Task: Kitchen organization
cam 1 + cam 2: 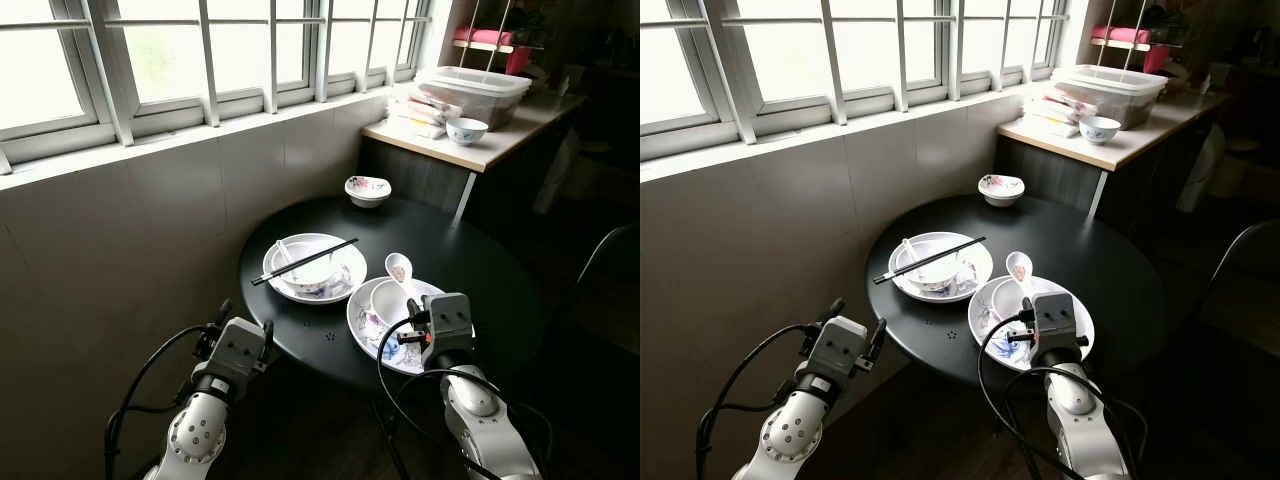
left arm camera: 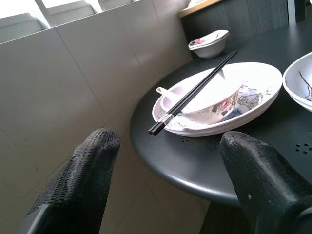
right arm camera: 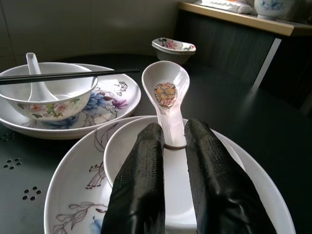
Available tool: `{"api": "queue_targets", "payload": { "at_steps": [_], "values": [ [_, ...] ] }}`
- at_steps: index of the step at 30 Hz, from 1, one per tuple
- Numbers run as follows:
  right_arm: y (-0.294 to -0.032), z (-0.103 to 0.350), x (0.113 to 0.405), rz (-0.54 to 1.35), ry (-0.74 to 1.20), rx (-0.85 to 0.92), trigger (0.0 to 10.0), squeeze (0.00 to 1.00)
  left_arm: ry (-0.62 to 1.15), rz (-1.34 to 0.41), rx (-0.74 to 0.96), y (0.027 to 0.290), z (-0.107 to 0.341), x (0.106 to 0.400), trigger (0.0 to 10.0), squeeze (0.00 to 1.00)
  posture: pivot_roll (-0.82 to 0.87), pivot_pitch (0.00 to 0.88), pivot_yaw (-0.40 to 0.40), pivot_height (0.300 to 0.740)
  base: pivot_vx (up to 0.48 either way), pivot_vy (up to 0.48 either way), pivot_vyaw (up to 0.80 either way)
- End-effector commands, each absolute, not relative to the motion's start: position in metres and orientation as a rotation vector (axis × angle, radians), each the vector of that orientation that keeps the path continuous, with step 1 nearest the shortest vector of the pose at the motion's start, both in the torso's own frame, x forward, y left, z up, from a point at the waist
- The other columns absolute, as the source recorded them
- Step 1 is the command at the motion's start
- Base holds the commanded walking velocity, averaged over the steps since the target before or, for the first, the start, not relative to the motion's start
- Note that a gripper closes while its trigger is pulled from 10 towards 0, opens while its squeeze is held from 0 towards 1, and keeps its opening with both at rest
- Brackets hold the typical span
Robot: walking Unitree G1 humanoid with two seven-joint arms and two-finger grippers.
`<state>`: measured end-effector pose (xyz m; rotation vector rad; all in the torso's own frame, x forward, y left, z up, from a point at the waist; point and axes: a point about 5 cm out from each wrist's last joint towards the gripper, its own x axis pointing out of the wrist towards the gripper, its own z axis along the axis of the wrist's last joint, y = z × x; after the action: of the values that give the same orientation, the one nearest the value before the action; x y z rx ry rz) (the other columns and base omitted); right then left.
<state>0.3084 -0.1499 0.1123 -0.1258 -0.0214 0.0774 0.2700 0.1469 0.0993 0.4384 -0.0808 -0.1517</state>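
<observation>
On the round black table (image 1: pixel 480 270) lie two flowered plates. The left plate (image 1: pixel 345 275) carries a bowl (image 1: pixel 305 272) with a white spoon in it and black chopsticks (image 1: pixel 305 261) across its rim. The right plate (image 1: pixel 362 325) holds a white bowl (image 1: pixel 385 300) with a soup spoon (image 3: pixel 165 90) held above it. My right gripper (image 3: pixel 174 134) is over that bowl, shut on the spoon's handle. My left gripper (image 2: pixel 168 146) is open, off the table's near left edge, facing the left plate (image 2: pixel 253 92).
A small flowered dish (image 1: pixel 367 189) sits at the table's far edge. Behind it a light counter (image 1: pixel 500 140) holds a bowl (image 1: pixel 466 130) and stacked plastic containers (image 1: pixel 475 88). A tiled wall (image 1: pixel 120 230) under windows runs along the left. A dark chair (image 1: pixel 610 250) stands right.
</observation>
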Motion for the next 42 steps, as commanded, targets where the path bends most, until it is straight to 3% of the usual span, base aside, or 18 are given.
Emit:
{"api": "queue_targets", "payload": {
  "at_steps": [1, 10, 14, 25, 42],
  "values": [
    [-0.148, 0.128, 0.308, 0.084, -0.128, -0.169, 0.0, 0.00, -0.093, -0.165, 0.450, 0.143, 0.099, 0.271, 10.0, 0.00, 0.01, 0.000, -0.047, 0.740, 0.000, 0.000, 0.00],
    [-0.146, 0.134, 0.309, 0.092, -0.186, -0.201, 0.0, 0.00, -0.100, -0.143, 0.431, 0.146, 0.101, 0.273, 10.0, 0.00, 0.01, 0.000, -0.046, 0.740, 0.000, 0.000, 0.00],
    [-0.141, 0.137, 0.310, 0.119, -0.208, -0.227, 0.0, 0.00, -0.110, -0.138, 0.404, 0.147, 0.103, 0.274, 10.0, 0.00, 0.02, 0.000, -0.046, 0.740, 0.000, 0.000, 0.80],
    [-0.133, 0.141, 0.309, 0.165, -0.243, -0.244, 0.0, 0.00, -0.110, -0.137, 0.389, 0.148, 0.105, 0.275, 10.0, 0.00, 0.02, 0.000, -0.044, 0.740, 0.000, 0.440, 0.80],
    [-0.126, 0.142, 0.309, 0.209, -0.265, -0.245, 0.0, 0.00, -0.182, -0.079, 0.395, 0.154, 0.118, 0.278, 10.0, 0.00, 0.02, 0.000, -0.041, 0.740, 0.000, 0.000, 0.80]
  ]
}}
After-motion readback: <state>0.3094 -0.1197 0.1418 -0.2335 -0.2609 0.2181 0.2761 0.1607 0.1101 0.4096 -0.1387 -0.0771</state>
